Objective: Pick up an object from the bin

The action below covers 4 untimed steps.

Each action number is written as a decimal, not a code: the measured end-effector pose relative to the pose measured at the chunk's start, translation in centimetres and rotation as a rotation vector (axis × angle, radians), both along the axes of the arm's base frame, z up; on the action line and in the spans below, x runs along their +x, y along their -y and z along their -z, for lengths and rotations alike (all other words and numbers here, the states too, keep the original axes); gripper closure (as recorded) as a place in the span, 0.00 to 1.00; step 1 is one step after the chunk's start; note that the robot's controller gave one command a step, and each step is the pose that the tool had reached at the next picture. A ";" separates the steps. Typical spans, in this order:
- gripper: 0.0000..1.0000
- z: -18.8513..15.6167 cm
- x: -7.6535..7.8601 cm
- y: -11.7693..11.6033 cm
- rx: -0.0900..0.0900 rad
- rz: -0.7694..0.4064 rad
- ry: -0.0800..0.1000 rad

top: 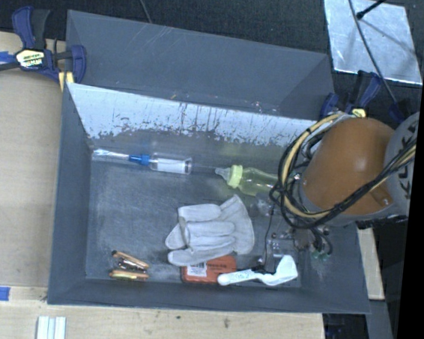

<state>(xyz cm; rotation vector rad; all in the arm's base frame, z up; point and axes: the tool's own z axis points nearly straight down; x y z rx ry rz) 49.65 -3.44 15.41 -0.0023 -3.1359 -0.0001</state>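
My gripper point(267, 259) reaches down at the bin's front right, under the orange wrist cover. Its tip is right at a white plastic thing with a handle point(255, 277), which lies flat along the front wall. Whether it touches that thing I cannot tell. Just left of it lies a small orange-red box with a label point(207, 268), partly under a white work glove point(213, 231) spread out in the middle of the floor.
A pale green baby bottle point(250, 180) lies at the back right, partly behind the arm's cables. A clear syringe with a blue part point(149, 162) lies along the back wall. Two brass-coloured pieces point(128, 266) sit at the front left.
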 end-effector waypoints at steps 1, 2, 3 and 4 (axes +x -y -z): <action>0.00 -0.4 0.2 0.0 -0.001 -0.001 0.008; 0.00 -0.3 2.7 -3.6 -0.002 -0.033 0.009; 0.00 3.1 2.3 -7.1 0.001 0.058 0.011; 1.00 5.3 4.7 -7.7 0.000 0.202 0.007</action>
